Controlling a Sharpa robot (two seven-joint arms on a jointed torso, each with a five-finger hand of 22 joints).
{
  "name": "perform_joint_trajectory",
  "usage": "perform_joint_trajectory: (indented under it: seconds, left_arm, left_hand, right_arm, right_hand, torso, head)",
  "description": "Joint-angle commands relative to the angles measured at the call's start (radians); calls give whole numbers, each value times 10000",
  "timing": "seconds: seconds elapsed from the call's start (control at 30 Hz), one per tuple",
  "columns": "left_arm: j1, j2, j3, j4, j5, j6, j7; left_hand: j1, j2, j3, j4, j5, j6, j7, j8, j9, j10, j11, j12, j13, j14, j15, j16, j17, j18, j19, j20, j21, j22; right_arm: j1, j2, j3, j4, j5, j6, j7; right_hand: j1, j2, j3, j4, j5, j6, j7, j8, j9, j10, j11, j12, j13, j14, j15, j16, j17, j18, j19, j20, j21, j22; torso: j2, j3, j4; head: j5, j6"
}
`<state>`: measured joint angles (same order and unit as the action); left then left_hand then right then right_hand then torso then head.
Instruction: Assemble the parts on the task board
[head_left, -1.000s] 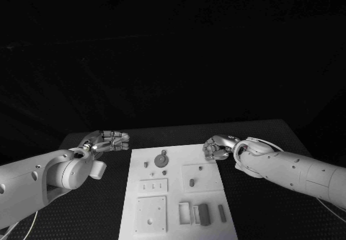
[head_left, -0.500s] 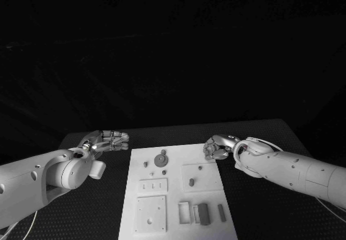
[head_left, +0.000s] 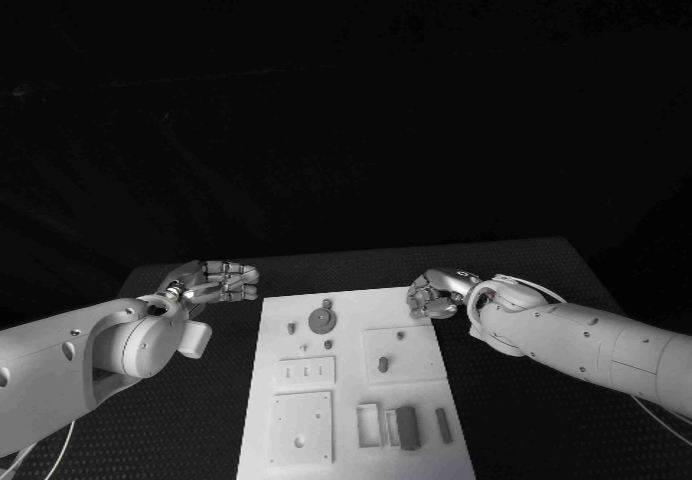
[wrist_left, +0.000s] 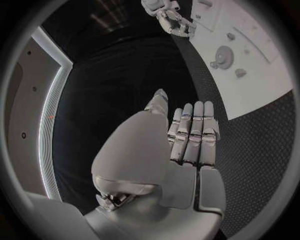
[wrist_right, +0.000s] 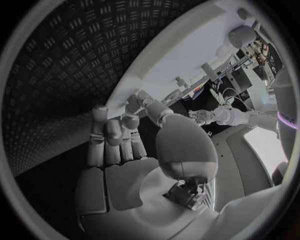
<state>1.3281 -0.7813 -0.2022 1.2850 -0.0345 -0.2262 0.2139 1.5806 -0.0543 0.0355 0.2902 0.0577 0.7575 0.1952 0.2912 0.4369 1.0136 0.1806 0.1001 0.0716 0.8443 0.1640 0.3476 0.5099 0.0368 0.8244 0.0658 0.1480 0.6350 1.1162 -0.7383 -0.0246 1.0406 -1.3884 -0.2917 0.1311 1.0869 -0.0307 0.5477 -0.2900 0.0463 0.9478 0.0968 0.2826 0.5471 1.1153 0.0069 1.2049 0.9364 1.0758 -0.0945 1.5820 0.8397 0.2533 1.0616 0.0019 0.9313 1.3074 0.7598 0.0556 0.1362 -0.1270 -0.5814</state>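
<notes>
Task board (head_left: 361, 380) lies mid-table, grey parts (head_left: 408, 427) resting on it near its front edge. Left hand (head_left: 216, 282) hovers off its far left corner, right hand (head_left: 437, 295) at its far right corner; left fingers extended close together, right fingers curled inward, both holding nothing. Advised: pick one part, descend squarely, spread fingers before contact. No legible markings observed

Task board (head_left: 353, 400) mid-table, left hand (head_left: 216, 281) just left, right hand (head_left: 437, 294) at its far right corner.
</notes>
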Motion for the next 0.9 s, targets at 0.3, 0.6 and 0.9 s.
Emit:
perform_joint_trajectory:
  seconds: [0.3,0.6,0.9]
  left_arm:
    - [7,42,11,0,-1203,890,-423]
    - [12,161,23,61,-1868,804,-863]
    - [25,508,50,319,-2023,153,-1831]
  left_hand:
    - [-129,521,-127,5,-51,1123,-254,411,44,1154,-449,368,192,893,-363,293,404,162,720,-324,220,162]
    - [-489,518,-367,24,-86,1374,-329,422,-13,1566,-599,421,238,1251,-522,390,618,144,1072,-491,351,254]
    - [-1046,202,-576,27,-85,1371,-304,361,-66,1591,-585,342,230,1201,-506,311,729,92,1046,-509,310,280]
  right_arm:
    - [19,-185,19,678,-425,-775,-298]
    - [320,-228,105,1599,-977,-898,-992]
    - [532,-30,120,2912,-1215,-682,-1966]
  right_hand:
    - [133,300,11,-17,23,285,130,58,83,68,-87,44,-22,55,-100,82,15,85,70,-65,83,143]
    - [140,314,-54,-13,22,467,59,147,138,130,-156,38,-39,108,-166,100,22,85,126,-91,130,147]
    - [135,244,-89,-16,22,495,37,153,146,166,-178,36,-46,141,-192,108,25,85,162,-110,152,144]
  torso:
    - [-14,-6,-7]
    - [-34,-11,-38]
    - [-235,-84,-159]
  head:
    - [38,85]
    - [110,171]
    - [318,227]
